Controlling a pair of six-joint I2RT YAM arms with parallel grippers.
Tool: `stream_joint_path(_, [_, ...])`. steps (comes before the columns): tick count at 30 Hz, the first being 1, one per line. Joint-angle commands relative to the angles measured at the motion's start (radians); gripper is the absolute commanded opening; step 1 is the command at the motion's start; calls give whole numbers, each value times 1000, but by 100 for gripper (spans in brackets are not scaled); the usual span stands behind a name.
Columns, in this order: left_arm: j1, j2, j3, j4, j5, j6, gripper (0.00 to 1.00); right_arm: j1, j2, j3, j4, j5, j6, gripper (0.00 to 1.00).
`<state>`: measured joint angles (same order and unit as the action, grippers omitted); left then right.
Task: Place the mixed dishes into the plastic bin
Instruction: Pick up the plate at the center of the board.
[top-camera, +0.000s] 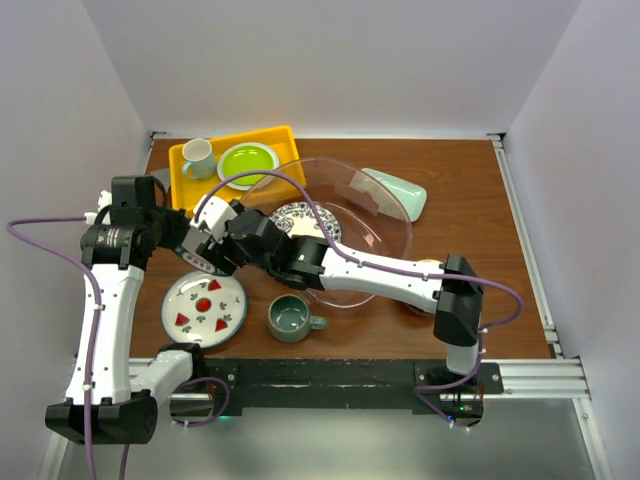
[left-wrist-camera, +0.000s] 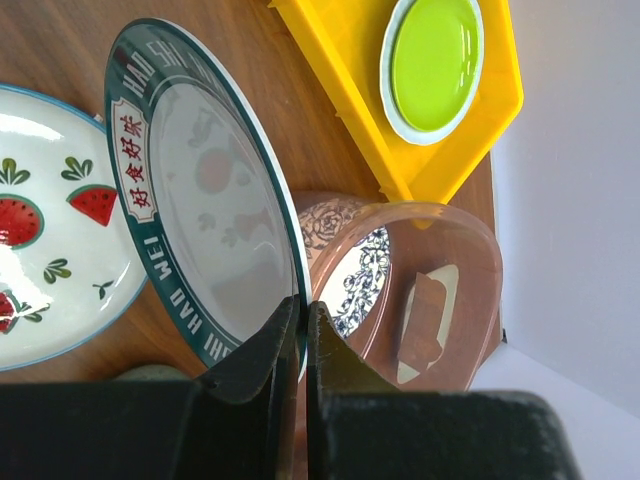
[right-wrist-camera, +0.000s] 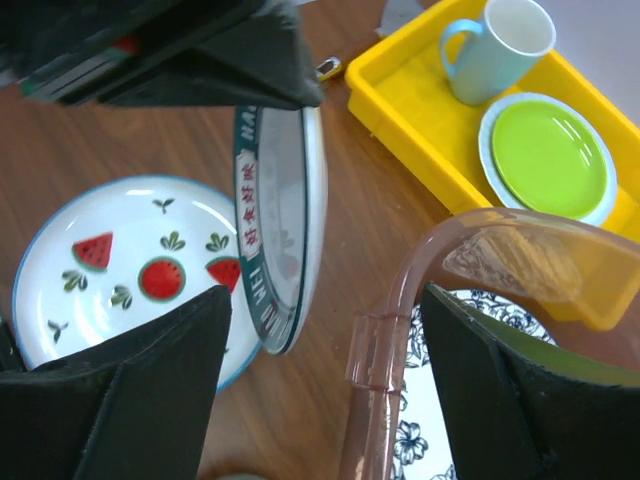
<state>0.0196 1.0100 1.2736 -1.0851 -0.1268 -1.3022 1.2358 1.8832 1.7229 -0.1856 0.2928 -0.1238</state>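
A white plate with a dark green lettered band (left-wrist-camera: 210, 200) stands on edge above the table, and my left gripper (left-wrist-camera: 302, 305) is shut on its rim. My right gripper (right-wrist-camera: 328, 300) is open, its fingers wide apart on either side of that plate's lower edge (right-wrist-camera: 285, 300) and the plastic bin's rim (right-wrist-camera: 385, 330). The clear pinkish plastic bin (top-camera: 385, 235) holds a blue floral dish (top-camera: 298, 217), and a pale-green tray (top-camera: 397, 193) rests at its far right rim. A watermelon plate (top-camera: 205, 310) and a grey-green mug (top-camera: 290, 318) sit on the table near the front.
At the back left a yellow tray (top-camera: 270, 138) holds a lime-green plate (top-camera: 247, 162) and a pale mug (top-camera: 198, 157). Both arms crowd together left of the bin. White walls close in the wooden table (top-camera: 480, 220) on three sides.
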Motion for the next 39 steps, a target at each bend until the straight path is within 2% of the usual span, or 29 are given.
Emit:
stream_joint_path(1, [8, -28, 43, 31, 16, -38, 0, 4, 20, 7, 135, 91, 78, 73])
stream_joint_path(2, [8, -30, 40, 31, 16, -40, 0, 4, 37, 10, 140, 91, 82, 67])
stream_joint_path(3, [8, -31, 40, 31, 16, -42, 0, 5, 43, 15, 144, 91, 93, 67])
stream_joint_path(7, [8, -36, 43, 27, 16, -45, 0, 4, 73, 43, 135, 68, 102, 55])
stream_joint_path(11, [6, -39, 41, 22, 16, -46, 0, 4, 93, 78, 115, 69, 108, 25])
stream_joint_path(15, [8, -51, 30, 21, 16, -48, 0, 4, 94, 113, 87, 91, 105, 2])
stream_joint_path(20, [8, -67, 44, 25, 19, -25, 1, -13, 99, 223, -9, 46, 116, 0])
stream_joint_path(21, [6, -73, 52, 25, 24, -3, 6, -16, 100, 243, -27, 30, 116, 0])
stream_joint_path(22, [8, -76, 67, 31, 29, 7, 21, -19, 100, 280, -44, -6, 150, 0])
stream_joint_path(24, [8, -86, 79, 45, 35, 47, 36, -30, 94, 331, -93, -40, 173, 0])
stream_joint_path(25, [8, -94, 93, 57, 36, 61, 49, -33, 93, 343, -106, -55, 177, 0])
stream_joint_path(27, [8, -111, 105, 67, 38, 98, 63, -41, 87, 381, -144, -109, 188, 0])
stream_joint_path(28, [6, -117, 113, 79, 39, 109, 79, -44, 76, 389, -153, -124, 187, 0])
stream_joint_path(30, [8, -132, 124, 99, 47, 144, 95, -52, 67, 420, -186, -161, 178, 0])
stream_joint_path(31, [8, -137, 136, 108, 52, 159, 100, -59, 53, 426, -195, -175, 173, 0])
stream_joint_path(35, [6, -165, 182, 168, 94, 280, 100, -99, 13, 417, -228, -256, 130, 0])
stream_joint_path(39, [6, -197, 214, 282, 182, 409, 100, -165, -39, 333, -232, -407, 90, 0])
